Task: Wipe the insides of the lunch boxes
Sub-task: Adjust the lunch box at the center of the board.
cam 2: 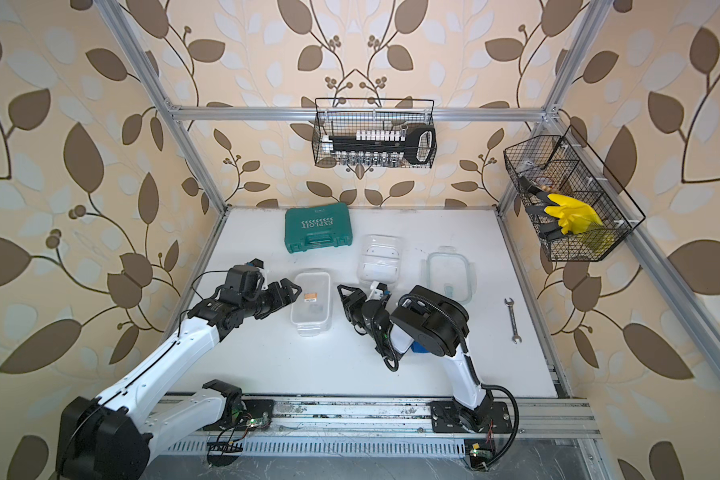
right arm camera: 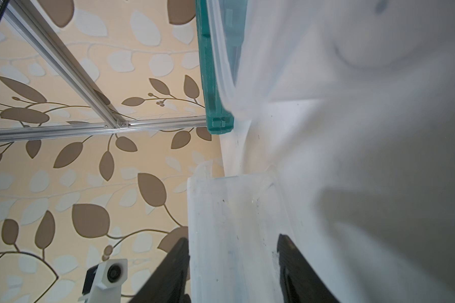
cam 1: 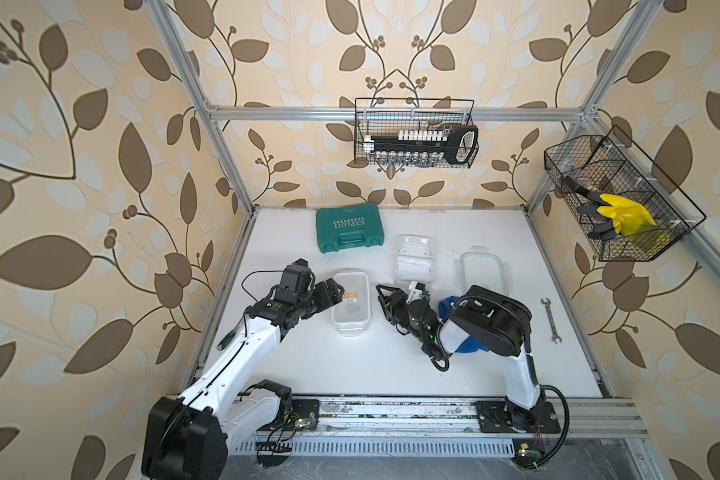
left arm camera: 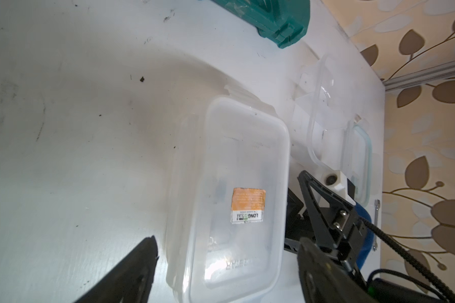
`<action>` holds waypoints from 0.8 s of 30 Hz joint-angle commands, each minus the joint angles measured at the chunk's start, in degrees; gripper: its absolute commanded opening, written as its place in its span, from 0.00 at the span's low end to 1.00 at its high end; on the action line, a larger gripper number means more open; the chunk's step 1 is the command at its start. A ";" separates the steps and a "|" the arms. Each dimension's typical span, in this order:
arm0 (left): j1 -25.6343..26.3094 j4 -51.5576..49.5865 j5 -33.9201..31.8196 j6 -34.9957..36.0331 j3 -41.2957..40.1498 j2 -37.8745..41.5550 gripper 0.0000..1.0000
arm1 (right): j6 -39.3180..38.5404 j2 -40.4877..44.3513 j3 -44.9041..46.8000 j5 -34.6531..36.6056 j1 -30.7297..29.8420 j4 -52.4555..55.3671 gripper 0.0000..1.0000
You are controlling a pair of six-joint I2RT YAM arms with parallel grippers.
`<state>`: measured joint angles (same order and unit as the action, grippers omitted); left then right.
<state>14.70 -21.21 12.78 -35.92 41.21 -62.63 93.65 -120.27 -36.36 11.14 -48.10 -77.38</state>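
Note:
A clear open lunch box [cam 1: 351, 305] [cam 2: 311, 303] with an orange sticker stands mid-table. My left gripper [cam 1: 336, 296] [left arm camera: 226, 242] is open, its wide jaws above the box's [left arm camera: 237, 183] left end without touching. My right gripper [cam 1: 385, 298] [cam 2: 345, 297] stands open just right of the box, turned on edge. In the right wrist view the box's side wall [right arm camera: 234, 210] fills the span between its jaws [right arm camera: 233, 238]. A blue cloth [cam 1: 470, 347] lies under the right arm. Another clear lunch box piece with white latches [cam 1: 414, 259] and a green-rimmed lid [cam 1: 481, 270] lie behind.
A teal tool case [cam 1: 348, 228] sits at the back of the white table [cam 1: 350, 365]. A wrench [cam 1: 549, 320] lies at the right. Two wire baskets hang on the frame, one at the back [cam 1: 414, 133] and one at the right [cam 1: 616, 199].

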 commanded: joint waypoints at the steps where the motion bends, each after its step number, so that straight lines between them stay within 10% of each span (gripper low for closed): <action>1: 0.38 3.28 -1.42 3.95 4.87 -6.67 0.85 | 5.62 -1.16 0.49 -0.13 -1.32 -2.58 0.55; 24: 4.83 16.21 0.19 -0.59 1.13 -15.57 0.58 | 6.19 -4.65 -3.26 2.23 -4.94 -3.65 0.52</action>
<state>16.14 -5.87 9.17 -35.03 43.09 -78.65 95.07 -123.04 -37.39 17.61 -52.84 -80.64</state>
